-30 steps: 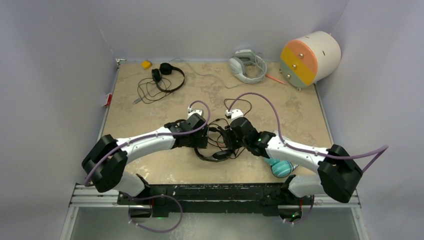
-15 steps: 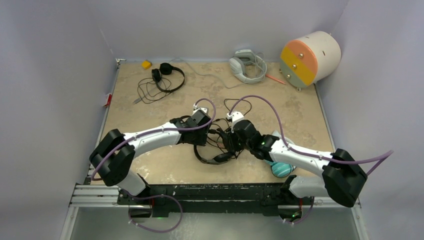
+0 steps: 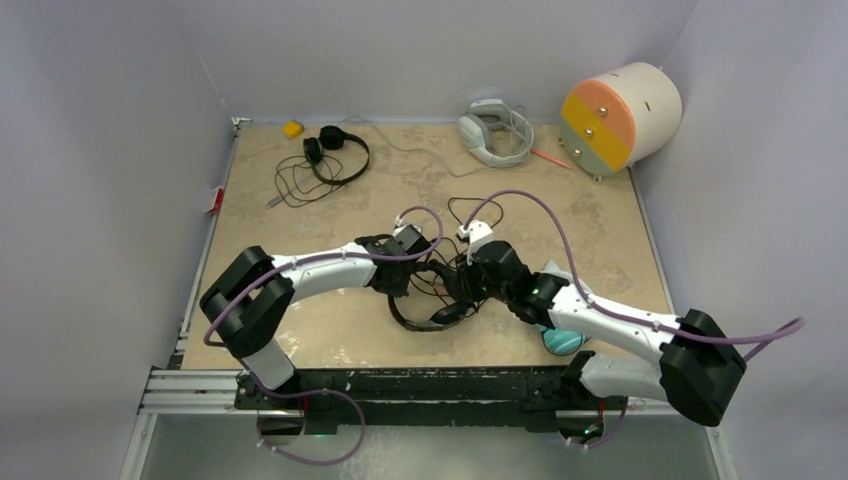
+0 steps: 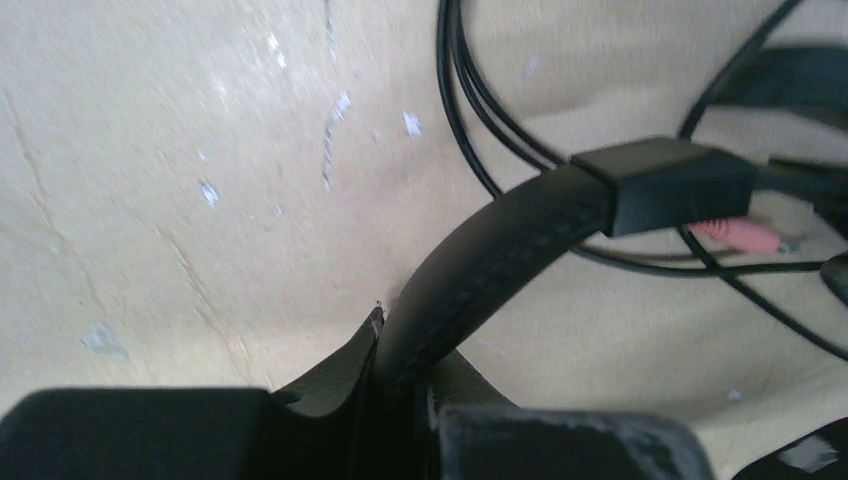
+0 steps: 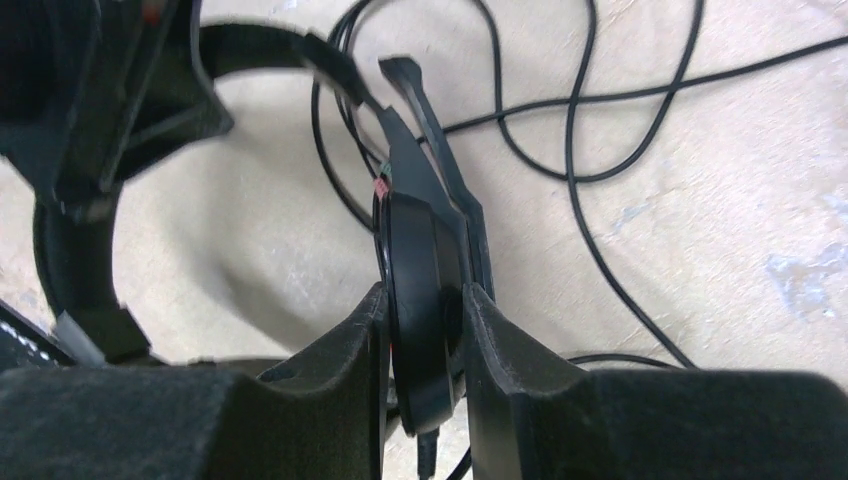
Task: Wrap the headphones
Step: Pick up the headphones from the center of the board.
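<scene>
Headphones (image 4: 500, 240) — gripped in left claw (image 4: 398, 385), right claw (image 5: 425, 335).

White arms, black joints
Left arm (image 3: 320, 265) and right arm (image 3: 600, 318) carried purple cables (image 3: 520, 195); left tool (image 4: 405, 375) and right tool (image 5: 425, 340) were matte black.

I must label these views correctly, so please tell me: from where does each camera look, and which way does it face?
Top external: above and behind the bases, facing down on the table; both arms show, meeting at the black headphones.
Left wrist: on the left arm, facing down; left gripper pinches the headband.
Right wrist: on the right arm, facing down; right gripper clamps an ear cup.
Shared: both wrist views show the headphones' cord.
</scene>
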You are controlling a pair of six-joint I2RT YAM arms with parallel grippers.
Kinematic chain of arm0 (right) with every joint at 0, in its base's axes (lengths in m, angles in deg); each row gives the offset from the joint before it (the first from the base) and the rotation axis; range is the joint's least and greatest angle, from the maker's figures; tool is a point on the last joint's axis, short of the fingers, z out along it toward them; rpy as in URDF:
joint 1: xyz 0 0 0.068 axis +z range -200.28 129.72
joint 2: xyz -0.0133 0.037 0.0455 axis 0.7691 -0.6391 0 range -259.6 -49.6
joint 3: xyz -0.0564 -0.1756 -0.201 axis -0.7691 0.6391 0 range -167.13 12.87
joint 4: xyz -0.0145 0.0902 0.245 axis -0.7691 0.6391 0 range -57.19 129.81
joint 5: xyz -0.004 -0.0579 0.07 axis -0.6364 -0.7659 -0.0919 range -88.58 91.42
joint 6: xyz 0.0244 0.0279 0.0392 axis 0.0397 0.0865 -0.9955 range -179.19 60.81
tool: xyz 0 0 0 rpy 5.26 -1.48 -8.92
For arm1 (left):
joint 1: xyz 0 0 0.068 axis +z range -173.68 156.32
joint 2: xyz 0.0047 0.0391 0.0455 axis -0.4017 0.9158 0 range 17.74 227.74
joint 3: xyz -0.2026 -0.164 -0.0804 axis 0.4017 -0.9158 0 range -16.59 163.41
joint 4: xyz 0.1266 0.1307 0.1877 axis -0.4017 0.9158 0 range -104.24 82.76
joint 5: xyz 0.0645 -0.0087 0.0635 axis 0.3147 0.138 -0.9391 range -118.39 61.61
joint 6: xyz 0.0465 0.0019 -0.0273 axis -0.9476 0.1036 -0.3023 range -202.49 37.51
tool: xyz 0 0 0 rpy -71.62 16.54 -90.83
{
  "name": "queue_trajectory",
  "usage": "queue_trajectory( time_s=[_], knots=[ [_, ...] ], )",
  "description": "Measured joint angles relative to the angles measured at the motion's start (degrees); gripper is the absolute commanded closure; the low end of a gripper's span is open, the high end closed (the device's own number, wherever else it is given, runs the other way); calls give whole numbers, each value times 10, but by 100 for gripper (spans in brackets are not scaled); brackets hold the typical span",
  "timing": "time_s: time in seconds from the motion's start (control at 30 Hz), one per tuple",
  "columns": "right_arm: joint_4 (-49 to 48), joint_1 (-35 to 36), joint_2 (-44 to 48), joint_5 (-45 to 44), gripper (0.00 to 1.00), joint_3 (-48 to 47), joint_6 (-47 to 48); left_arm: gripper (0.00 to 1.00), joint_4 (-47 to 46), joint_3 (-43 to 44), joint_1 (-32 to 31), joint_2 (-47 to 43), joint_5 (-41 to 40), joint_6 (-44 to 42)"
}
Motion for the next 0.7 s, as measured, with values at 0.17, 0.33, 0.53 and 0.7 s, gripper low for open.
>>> queue_trajectory(
  time_s=[0.17,0.33,0.53,0.7],
  knots=[
    [4,-2,33,-3,39,1,1,100,38,7,-15,-21,-20,2],
    [23,0,129,-4,18,0,-14,100,104,21,-3,-123,-85,13],
    [59,0,240,-11,18,-21,-26,100,169,92,24,-193,-106,8],
    [71,0,269,-20,18,-48,-15,100,205,114,134,-251,-51,-29]
  ],
)
